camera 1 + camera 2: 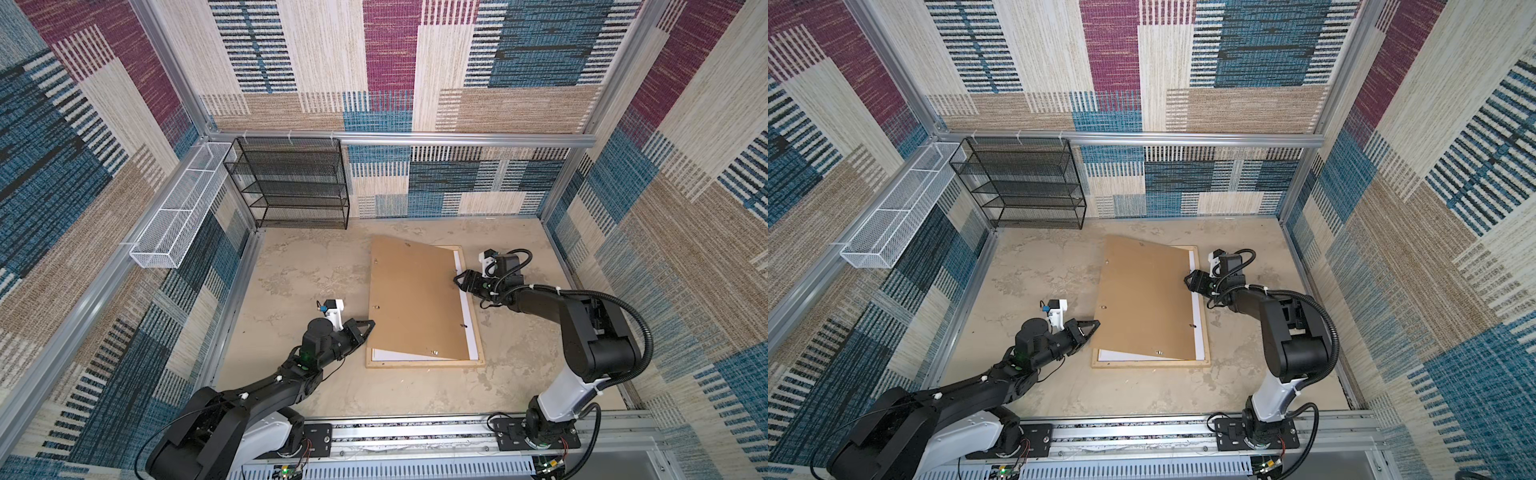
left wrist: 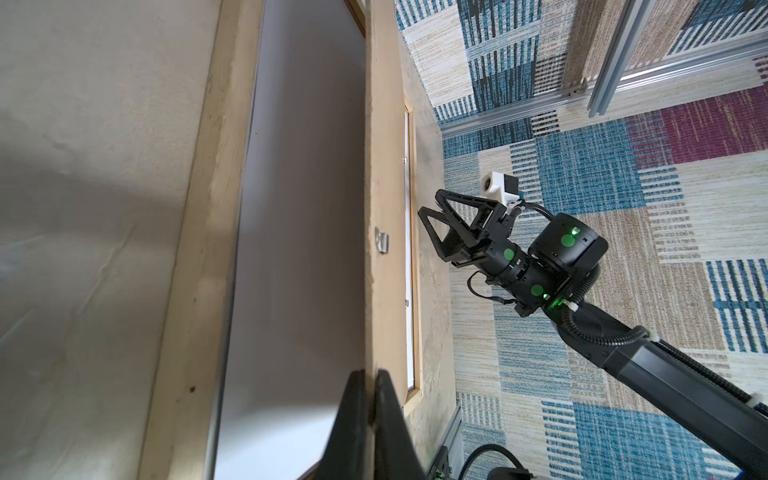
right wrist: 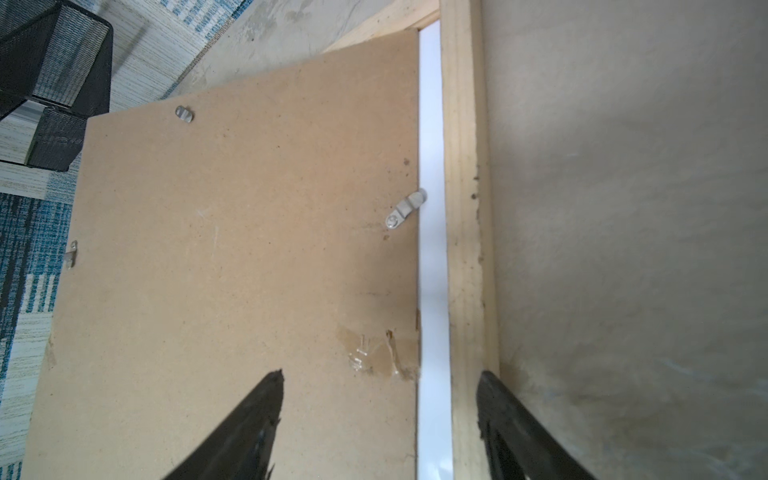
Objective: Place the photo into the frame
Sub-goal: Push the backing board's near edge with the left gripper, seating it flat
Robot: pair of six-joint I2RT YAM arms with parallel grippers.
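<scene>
Pinching backing board (image 1: 415,299) by its left edge: left jaws pressed tight on it, left arm (image 1: 316,343) left of centre in both top views. Board raised on that side, skewed across frame (image 1: 424,364), likely so it can be squared and lowered into recess. Photo (image 3: 432,257), judged white strip inside frame's right rail, lies face down. Right arm (image 1: 582,328) right of centre, right jaws spread astride rail, probably to steady frame. Surface (image 1: 311,270) beige, mottled. White mesh basket (image 1: 178,208) upper left, black mesh shelf (image 1: 291,183) beside it; patchwork woven walls (image 1: 540,62).
</scene>
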